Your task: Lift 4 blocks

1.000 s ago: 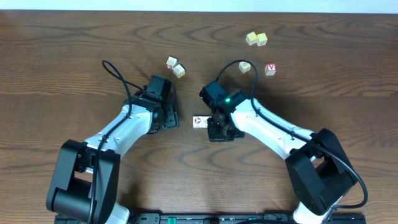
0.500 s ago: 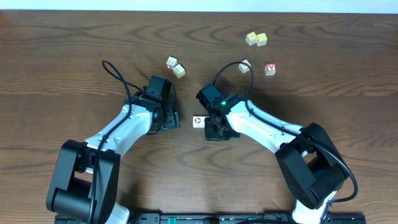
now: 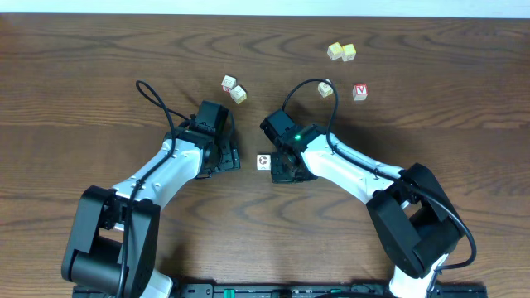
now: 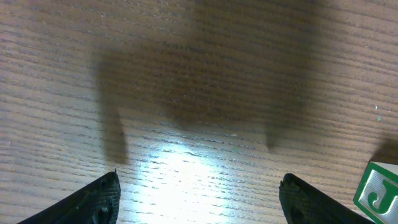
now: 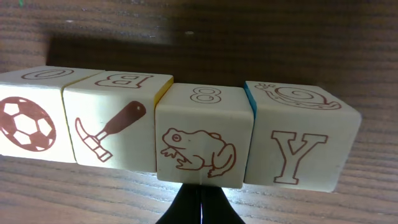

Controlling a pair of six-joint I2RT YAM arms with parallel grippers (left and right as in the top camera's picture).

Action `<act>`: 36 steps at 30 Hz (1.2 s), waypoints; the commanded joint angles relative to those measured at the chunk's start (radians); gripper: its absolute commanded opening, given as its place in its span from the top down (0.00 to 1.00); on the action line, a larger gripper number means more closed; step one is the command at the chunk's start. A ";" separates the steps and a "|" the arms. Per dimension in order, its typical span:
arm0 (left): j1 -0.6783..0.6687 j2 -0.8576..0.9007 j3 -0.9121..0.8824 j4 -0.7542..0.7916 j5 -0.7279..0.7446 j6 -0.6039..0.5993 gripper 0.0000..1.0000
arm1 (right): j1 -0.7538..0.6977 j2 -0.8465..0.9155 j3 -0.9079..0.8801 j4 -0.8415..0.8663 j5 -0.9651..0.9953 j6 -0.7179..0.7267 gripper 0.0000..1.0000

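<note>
Four pale blocks (image 5: pixel 202 134) stand side by side as a short bar on the table, printed with a ball, a hammer, a frog and a Y. My right gripper (image 5: pixel 200 200) is shut, its joined tips touching the frog block's near lower edge. From overhead, only the bar's left end (image 3: pixel 263 162) shows beside the right gripper (image 3: pixel 284 170); the rest is hidden under it. My left gripper (image 4: pixel 202 199) is open wide over bare wood, left of the bar, with nothing between its fingers (image 4: pixel 99 199). From overhead it (image 3: pixel 225 157) sits apart from the bar.
A cube with a green J (image 4: pixel 378 190) sits at the right edge of the left wrist view. Two cubes (image 3: pixel 233 88) lie behind the left gripper. Two yellowish cubes (image 3: pixel 341 52), another pale cube (image 3: pixel 325 88) and a red-faced cube (image 3: pixel 359 92) lie at the back right.
My right gripper has shifted left and slightly back, covering more of the bar. The left arm has not visibly moved.
</note>
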 commanded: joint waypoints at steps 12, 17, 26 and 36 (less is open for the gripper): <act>0.005 -0.017 0.000 -0.006 -0.016 0.005 0.18 | 0.008 0.006 -0.003 0.008 0.028 -0.014 0.99; 0.005 -0.017 0.000 -0.008 -0.016 0.005 0.18 | 0.008 0.000 0.044 -0.055 -0.024 -0.039 0.99; 0.005 -0.017 0.000 -0.021 -0.016 0.006 0.18 | -0.050 -0.123 0.206 -0.278 -0.023 -0.108 0.99; 0.006 -0.075 0.000 -0.054 -0.016 0.017 0.36 | -0.311 -0.263 0.206 -0.367 -0.008 -0.241 0.99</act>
